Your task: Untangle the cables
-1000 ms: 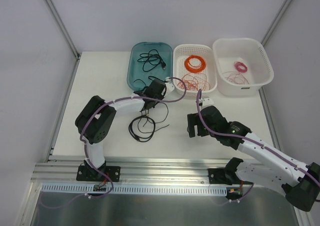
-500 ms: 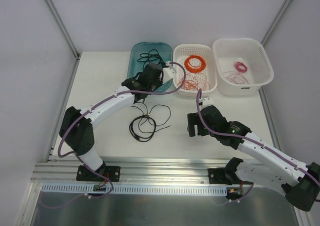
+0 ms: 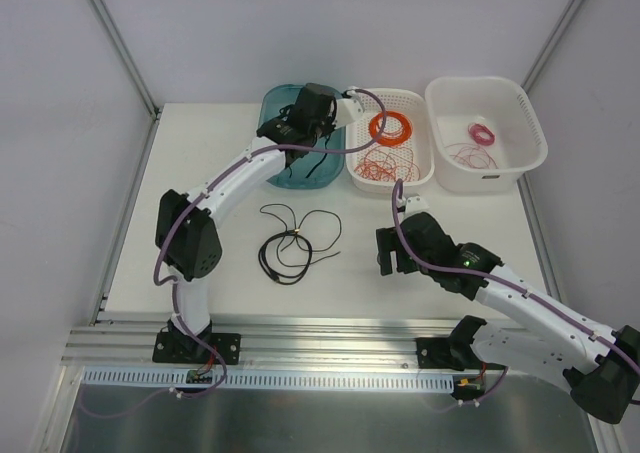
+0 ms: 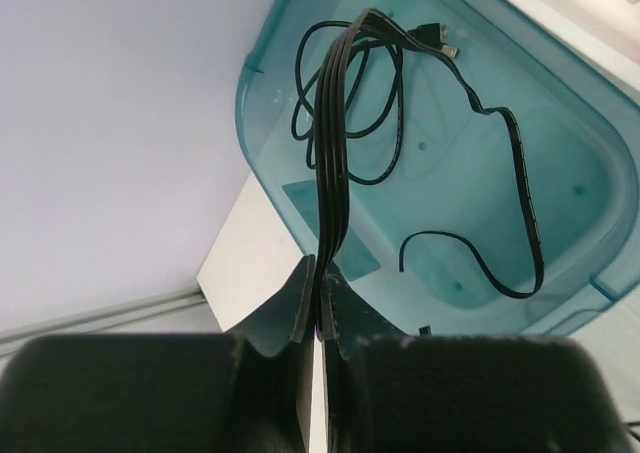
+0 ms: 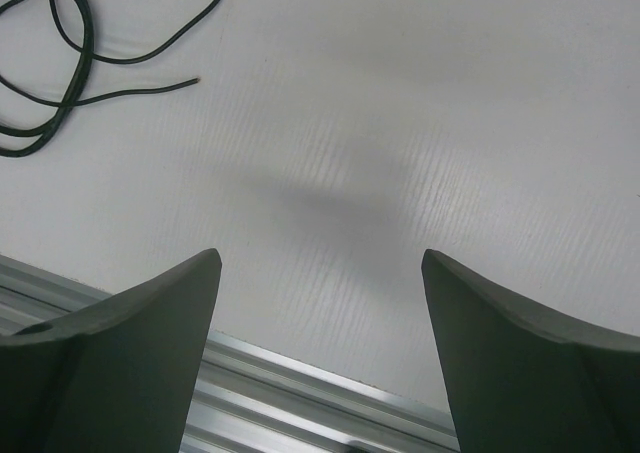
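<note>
No legible text, labels or numbers

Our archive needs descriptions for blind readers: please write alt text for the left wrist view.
The left end effector, shut, pinches several strands of black cable that run into a teal bin, where more black cable lies loosely looped.

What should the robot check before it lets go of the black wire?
1. Is the left gripper shut tight on the black cable? Ok.
2. Is the held cable over the teal bin? Ok, its far end already rests inside.
3. Is the held cable free of the other strands in the bin? Cannot tell.
4. Is the right gripper open and touching nothing? Ok.
5. Is the loose black cord put away? Not ok, it lies outside the teal bin.
</note>
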Robot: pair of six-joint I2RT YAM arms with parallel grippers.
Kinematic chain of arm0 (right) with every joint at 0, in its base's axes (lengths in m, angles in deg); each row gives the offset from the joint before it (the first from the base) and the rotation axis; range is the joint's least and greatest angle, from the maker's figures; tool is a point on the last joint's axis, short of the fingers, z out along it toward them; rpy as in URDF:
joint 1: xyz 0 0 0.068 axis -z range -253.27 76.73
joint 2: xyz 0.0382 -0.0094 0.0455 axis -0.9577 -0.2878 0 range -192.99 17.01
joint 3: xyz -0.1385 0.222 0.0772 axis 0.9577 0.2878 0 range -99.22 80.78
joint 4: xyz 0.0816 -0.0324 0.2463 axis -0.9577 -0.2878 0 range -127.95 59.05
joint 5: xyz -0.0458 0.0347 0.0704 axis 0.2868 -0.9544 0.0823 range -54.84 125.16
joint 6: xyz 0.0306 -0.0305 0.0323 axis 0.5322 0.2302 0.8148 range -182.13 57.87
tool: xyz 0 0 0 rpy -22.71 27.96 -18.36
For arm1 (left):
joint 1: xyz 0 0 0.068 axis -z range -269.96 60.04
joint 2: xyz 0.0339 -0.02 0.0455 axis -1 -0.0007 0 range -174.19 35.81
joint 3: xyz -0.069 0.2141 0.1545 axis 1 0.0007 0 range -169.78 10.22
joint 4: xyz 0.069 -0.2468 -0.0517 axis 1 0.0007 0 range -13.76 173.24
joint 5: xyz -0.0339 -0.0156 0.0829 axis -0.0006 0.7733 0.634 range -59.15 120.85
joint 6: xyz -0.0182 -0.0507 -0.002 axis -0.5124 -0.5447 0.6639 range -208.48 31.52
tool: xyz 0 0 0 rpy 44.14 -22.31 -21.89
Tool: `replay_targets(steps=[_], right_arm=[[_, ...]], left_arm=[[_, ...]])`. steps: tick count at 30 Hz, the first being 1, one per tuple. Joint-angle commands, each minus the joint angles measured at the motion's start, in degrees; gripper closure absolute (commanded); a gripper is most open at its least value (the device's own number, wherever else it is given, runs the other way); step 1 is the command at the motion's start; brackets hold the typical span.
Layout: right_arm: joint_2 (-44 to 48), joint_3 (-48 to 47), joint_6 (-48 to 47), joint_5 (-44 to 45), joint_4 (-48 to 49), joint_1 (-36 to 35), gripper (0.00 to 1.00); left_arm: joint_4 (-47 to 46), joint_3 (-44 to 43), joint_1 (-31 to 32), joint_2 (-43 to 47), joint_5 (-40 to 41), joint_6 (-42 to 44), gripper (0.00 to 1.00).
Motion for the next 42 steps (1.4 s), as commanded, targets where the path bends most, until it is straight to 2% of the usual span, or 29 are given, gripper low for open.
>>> replay_targets(steps=[1,8,9,12,13,16,24,27,28,30,31,35,37,42], right_arm=[[0.92,-2.61,-1.00,2.01,-1.12,-0.20,0.14],[0.92,-2.08,-0.38,1.04,-0.51,-0.20,0.14],[0.84,-2.25,-0.47,1.13,-0.60,-0.20,0.14],[0.66,-2.52,-0.82,1.39,-0.60,-0.20,0.14],[0.49,-2.52,-0.82,1.48,-0.51,-0.29,0.14],[0.40,-2.87,-0.56,1.05,-0.51,-0.20,0.13],[2.59,-2.34,0.50,0.78,-0.86,-0.29,0.14],[3.55,-2.34,1.11,0.34,-1.04,-0.29,0.14],[3.73,-2.43,1.11,0.17,-1.04,-0.20,0.14],[4.09,-2.52,0.94,-0.10,-1.21,-0.29,0.13],[4.00,-2.69,0.85,-0.45,-1.21,-0.20,0.14],[2.68,-3.22,0.24,-1.50,-1.04,-0.20,0.14],[0.85,-3.48,-0.37,-2.64,-0.07,-0.29,0.14],[-4.26,-5.51,-0.73,-5.63,3.52,-0.20,0.14]], left_arm=[[0.73,-4.25,-2.32,-3.26,-3.63,0.14,1.00],[0.65,-6.45,-6.36,-13.71,-7.75,-10.14,0.92],[0.64,-6.45,-6.54,-14.25,-7.85,-11.11,0.89],[0.64,-6.01,-6.98,-14.52,-8.63,-14.62,0.69],[0.73,-5.40,-7.24,-14.26,-9.25,-16.81,0.66],[0.73,-3.56,-9.00,-11.80,-12.50,-21.82,0.63],[0.82,4.70,-12.95,-3.01,-13.03,-33.87,0.63],[1.26,7.34,-13.22,0.50,-13.73,-38.70,0.60],[1.52,8.65,-13.13,1.47,-14.00,-41.85,0.47],[2.57,10.15,-13.13,4.98,-16.10,-44.94,0.37],[2.66,12.51,-13.13,6.47,-16.63,-48.00,0.26],[3.72,19.99,-13.13,16.14,-17.25,-54.79,0.06],[5.73,24.37,-13.13,19.13,-17.69,-58.56,0.01],[7.59,35.54,-12.96,29.24,-21.20,-64.29,0.01]])
